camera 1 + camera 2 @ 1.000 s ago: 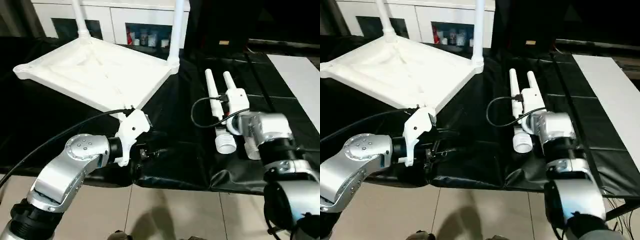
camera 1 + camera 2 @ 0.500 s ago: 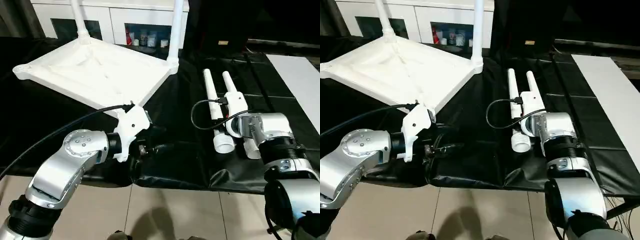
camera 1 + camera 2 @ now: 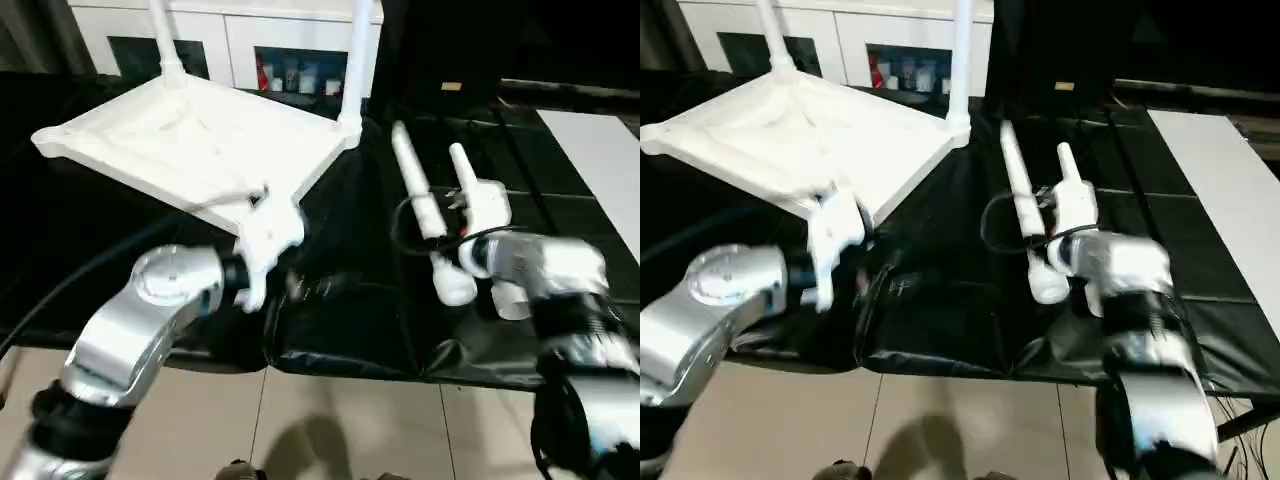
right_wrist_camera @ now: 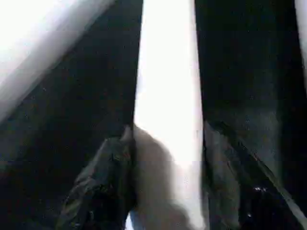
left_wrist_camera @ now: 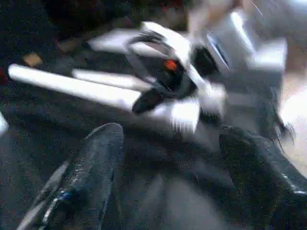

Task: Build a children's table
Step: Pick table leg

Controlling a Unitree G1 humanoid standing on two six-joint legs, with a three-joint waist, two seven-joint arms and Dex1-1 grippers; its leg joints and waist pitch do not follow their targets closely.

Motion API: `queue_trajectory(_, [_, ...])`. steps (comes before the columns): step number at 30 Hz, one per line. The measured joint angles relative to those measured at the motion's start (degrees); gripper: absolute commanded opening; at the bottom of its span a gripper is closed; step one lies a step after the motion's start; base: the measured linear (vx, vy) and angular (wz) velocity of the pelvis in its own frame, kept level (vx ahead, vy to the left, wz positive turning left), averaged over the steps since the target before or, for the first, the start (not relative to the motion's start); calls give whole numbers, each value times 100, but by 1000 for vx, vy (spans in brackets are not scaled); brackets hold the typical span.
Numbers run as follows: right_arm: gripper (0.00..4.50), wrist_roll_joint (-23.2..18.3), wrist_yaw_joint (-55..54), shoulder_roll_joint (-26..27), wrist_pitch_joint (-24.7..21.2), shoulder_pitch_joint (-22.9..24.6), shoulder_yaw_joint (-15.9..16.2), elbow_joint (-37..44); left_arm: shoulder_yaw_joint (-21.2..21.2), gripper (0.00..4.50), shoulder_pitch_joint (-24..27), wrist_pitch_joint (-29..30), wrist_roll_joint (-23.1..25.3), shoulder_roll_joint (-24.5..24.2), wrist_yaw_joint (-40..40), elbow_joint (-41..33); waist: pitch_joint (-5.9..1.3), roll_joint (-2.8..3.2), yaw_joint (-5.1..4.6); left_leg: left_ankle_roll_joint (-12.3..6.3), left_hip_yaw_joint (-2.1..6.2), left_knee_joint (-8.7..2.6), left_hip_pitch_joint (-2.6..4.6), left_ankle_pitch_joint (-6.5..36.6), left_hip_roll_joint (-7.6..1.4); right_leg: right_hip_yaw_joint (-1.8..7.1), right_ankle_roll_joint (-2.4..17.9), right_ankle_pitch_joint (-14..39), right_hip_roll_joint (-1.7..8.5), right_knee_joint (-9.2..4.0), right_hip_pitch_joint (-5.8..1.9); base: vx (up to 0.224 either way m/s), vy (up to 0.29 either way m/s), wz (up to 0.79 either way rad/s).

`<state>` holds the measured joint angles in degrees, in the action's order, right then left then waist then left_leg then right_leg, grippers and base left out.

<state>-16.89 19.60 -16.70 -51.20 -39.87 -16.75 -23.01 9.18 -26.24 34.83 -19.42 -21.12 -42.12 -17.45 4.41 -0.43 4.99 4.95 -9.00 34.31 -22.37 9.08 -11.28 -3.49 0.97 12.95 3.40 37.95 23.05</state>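
Beside the upturned tabletop point(image 3: 195, 150), which rests on the black-draped counter point(image 3: 950, 250) with two legs already standing in its far sockets, your right gripper point(image 4: 168, 158) has its jaws pinching a loose leg point(image 3: 418, 200), ready for a near socket. Your left gripper point(image 5: 184, 158), jaws spread, hovers empty near that tabletop's front corner.

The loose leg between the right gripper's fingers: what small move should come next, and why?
Probably lift it off the black sheet. The right gripper has a finger on each side of the leg, and the tabletop has only two legs standing.
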Motion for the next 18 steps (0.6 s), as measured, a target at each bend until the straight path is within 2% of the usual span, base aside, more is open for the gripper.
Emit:
queue_trajectory(3, [184, -514, 156, -14, -129, 223, -555, 926, -273, 418, -208, 58, -353, 359, 220, 33, -3, 5, 26, 0, -10, 0, 14, 0, -4, 2, -1, 0, -1, -5, -15, 0, 0, 0])
queue_trajectory(7, [184, -1007, 218, 40, -241, 673, -1076, 1724, -467, 437, -312, 278, -746, 670, 324, 66, -3, 10, 23, -1, -12, 0, 19, 0, -7, 2, -1, 0, -1, -6, -20, 0, 0, 0])
queue_trajectory(11, [184, -1351, 244, 215, -254, 990, -1200, 2237, -625, 450, -551, 522, -1107, 985, 429, 156, 4, 65, -2, -1, -13, -1, 20, 0, -6, 5, -7, -18, -1, -10, -14, 0, 0, 0])
queue_trajectory(13, [184, -1577, 353, 346, -254, 1190, -1193, 2673, -864, 450, -746, 772, -1412, 1233, 634, 262, -2, 93, -1, -1, -15, -7, 21, 1, -7, 4, -7, -21, -3, -12, -14, 0, 0, 0])
queue_trajectory(15, [184, -1865, 482, 470, -324, 1242, -1199, 2994, -1000, 450, -883, 972, -1627, 1299, 779, 320, -13, 121, -10, -1, -14, -10, 25, 0, -7, 4, -9, -25, -5, -16, -14, 0, 0, 0])
queue_trajectory(18, [184, -2163, 628, 516, -403, 1243, -1190, 3303, -1111, 450, -936, 1154, -1829, 1324, 859, 337, -20, 132, 14, -1, -13, -11, 23, 0, -8, 0, -13, -27, -5, -26, -18, 0, 0, 0])
